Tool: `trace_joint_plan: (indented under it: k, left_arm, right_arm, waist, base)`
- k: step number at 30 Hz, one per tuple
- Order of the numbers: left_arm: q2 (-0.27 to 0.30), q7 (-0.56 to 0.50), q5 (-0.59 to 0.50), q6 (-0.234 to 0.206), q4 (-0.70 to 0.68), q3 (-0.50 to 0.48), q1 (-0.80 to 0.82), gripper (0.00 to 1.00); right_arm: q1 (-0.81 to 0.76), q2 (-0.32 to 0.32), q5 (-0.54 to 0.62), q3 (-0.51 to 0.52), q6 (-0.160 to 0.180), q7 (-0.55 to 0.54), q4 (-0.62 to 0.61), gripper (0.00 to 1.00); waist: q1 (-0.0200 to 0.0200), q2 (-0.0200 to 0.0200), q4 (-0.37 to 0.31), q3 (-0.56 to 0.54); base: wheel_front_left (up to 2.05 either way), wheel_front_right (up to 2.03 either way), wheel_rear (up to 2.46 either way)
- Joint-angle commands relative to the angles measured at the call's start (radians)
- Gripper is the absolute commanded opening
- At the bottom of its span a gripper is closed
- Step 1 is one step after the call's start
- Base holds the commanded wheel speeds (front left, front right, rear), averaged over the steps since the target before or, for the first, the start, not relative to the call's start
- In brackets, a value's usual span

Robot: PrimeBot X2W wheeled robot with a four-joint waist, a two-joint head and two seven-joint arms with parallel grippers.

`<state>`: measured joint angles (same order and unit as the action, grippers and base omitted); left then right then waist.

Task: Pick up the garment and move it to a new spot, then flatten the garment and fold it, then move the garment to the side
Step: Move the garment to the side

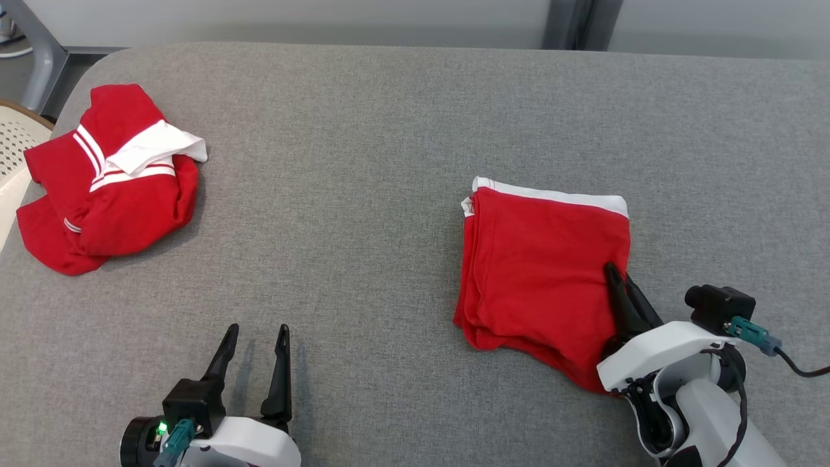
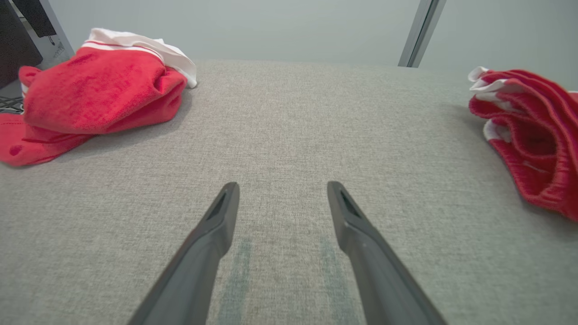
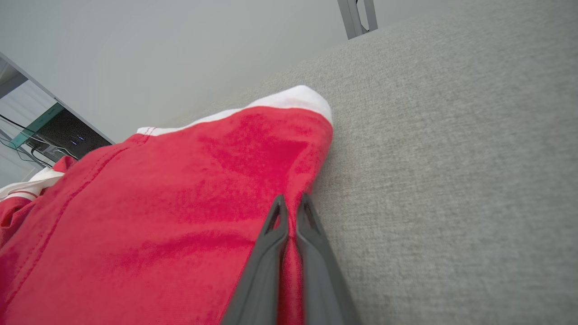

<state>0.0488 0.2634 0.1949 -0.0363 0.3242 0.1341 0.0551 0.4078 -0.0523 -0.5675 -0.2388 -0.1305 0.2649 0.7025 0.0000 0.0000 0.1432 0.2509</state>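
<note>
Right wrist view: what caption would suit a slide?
Right end effector shut on a folded red garment with white trim, on a grey fabric surface.

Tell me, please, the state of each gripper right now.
Left gripper: open, holding nothing.
Right gripper: shut on the folded garment, at its edge.

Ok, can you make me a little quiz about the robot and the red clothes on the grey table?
1. Fill the gap: the crumpled red-and-white cloth garment lies on the robot's ____ side of the grey fabric table.
2. True or false: the left gripper, with two long dark fingers, is open and holds nothing.
3. The right gripper is shut on: A) the folded red cloth garment with a white band; B) the crumpled garment; C) nothing.
Key: 1 left; 2 true; 3 A.
</note>
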Motion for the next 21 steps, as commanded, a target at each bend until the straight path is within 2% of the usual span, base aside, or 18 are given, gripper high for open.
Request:
trace_joint_plan:
  k: [1,5,10,21]
  left_arm:
    - [0.004,0.001,-0.009,0.004,0.000,-0.005,0.009,1.00]
    - [0.004,0.001,-0.017,0.010,-0.005,-0.003,0.005,1.00]
    - [0.003,0.001,-0.020,0.017,-0.014,-0.004,0.002,1.00]
    - [0.004,0.001,-0.044,0.047,-0.026,0.048,0.044,1.00]
  right_arm:
    - [-0.012,0.001,-0.009,0.001,0.000,-0.001,0.019,0.00]
    - [-0.012,-0.003,0.013,0.025,0.000,-0.001,0.005,0.00]
    - [-0.036,-0.001,0.029,0.038,0.000,-0.001,-0.021,0.00]
    - [-0.041,-0.001,0.028,0.019,0.000,-0.001,-0.038,0.00]
  waist:
    - [0.0000,0.0000,-0.005,-0.008]
    - [0.0000,0.0000,-0.022,-0.023]
    - [0.0000,0.0000,-0.097,-0.053]
    - [0.0000,0.0000,-0.377,-0.054]
  base:
    - [0.00,0.00,0.00]
    - [0.00,0.00,0.00]
    - [0.00,0.00,0.00]
    - [0.00,0.00,0.00]
